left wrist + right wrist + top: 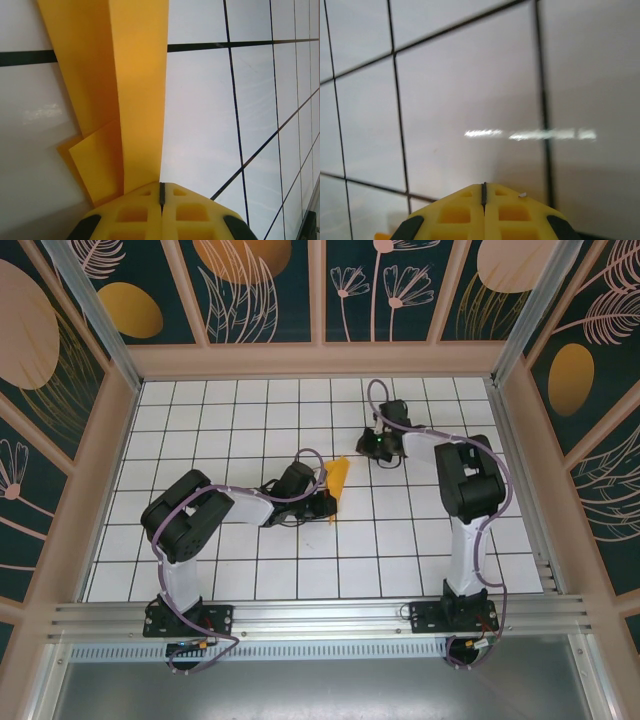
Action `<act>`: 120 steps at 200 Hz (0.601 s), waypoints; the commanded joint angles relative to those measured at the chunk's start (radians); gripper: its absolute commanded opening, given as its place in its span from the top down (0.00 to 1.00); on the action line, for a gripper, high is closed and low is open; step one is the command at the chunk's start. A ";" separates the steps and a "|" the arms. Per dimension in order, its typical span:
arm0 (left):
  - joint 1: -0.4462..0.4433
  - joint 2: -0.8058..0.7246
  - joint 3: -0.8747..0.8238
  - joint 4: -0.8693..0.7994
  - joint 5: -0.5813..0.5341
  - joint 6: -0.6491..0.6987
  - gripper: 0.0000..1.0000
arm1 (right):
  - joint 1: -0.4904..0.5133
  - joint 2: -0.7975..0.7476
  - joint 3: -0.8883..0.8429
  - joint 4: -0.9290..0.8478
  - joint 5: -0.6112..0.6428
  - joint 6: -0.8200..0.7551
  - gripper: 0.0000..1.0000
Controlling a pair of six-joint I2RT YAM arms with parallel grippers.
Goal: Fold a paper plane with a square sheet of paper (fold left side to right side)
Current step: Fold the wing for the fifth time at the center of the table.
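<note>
While likely flattening the crease, rests shut left tool (pixel 161 187) against paper plane (pixel 136 100); holds shut, empty right tool (pixel 484 186) clear

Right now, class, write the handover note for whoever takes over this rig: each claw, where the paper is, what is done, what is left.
Left claw: shut, tips at the near end of the paper plane; I cannot tell whether it pinches the paper.
Right claw: shut, nothing in it, over bare tiles of the table, beside the paper.
Paper: mid-table, folded into a narrow layered dart.
Done: the long folds are made.
Left: probably check the last fold, then draw both claws away.
</note>
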 commanded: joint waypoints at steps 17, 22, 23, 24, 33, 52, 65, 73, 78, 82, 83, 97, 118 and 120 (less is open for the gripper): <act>-0.015 0.041 -0.050 -0.144 -0.018 0.015 0.98 | 0.035 -0.183 -0.090 0.027 0.011 -0.019 0.96; -0.015 0.041 -0.052 -0.143 -0.018 0.013 0.97 | 0.048 -0.203 -0.117 0.040 -0.006 -0.011 0.95; -0.015 0.041 -0.052 -0.143 -0.019 0.012 0.97 | 0.050 -0.207 -0.122 0.044 -0.009 -0.010 0.95; -0.015 0.041 -0.052 -0.142 -0.019 0.013 0.97 | 0.052 -0.211 -0.127 0.047 -0.012 -0.008 0.95; -0.015 0.041 -0.052 -0.142 -0.017 0.015 0.97 | 0.077 -0.239 -0.180 0.078 -0.049 0.014 0.95; -0.015 0.039 -0.053 -0.141 -0.019 0.014 0.97 | 0.134 -0.266 -0.254 0.131 -0.092 0.065 0.95; -0.015 0.038 -0.054 -0.141 -0.018 0.014 0.97 | 0.162 -0.260 -0.278 0.163 -0.116 0.100 0.95; -0.015 0.036 -0.054 -0.139 -0.018 0.016 0.97 | 0.173 -0.251 -0.289 0.182 -0.128 0.119 0.95; -0.015 0.035 -0.053 -0.139 -0.018 0.016 0.97 | 0.179 -0.243 -0.291 0.188 -0.130 0.127 0.95; -0.015 0.037 -0.053 -0.137 -0.019 0.016 0.97 | 0.182 -0.235 -0.292 0.192 -0.129 0.132 0.95; -0.015 0.036 -0.054 -0.137 -0.020 0.016 0.97 | 0.182 -0.233 -0.292 0.192 -0.129 0.133 0.95; -0.014 0.035 -0.054 -0.136 -0.020 0.015 0.97 | 0.187 -0.200 -0.289 0.193 -0.125 0.145 0.95; -0.015 0.034 -0.054 -0.136 -0.020 0.016 0.97 | 0.187 -0.157 -0.282 0.197 -0.119 0.149 0.95; -0.015 0.034 -0.054 -0.135 -0.020 0.016 0.97 | 0.187 -0.153 -0.280 0.196 -0.116 0.148 0.95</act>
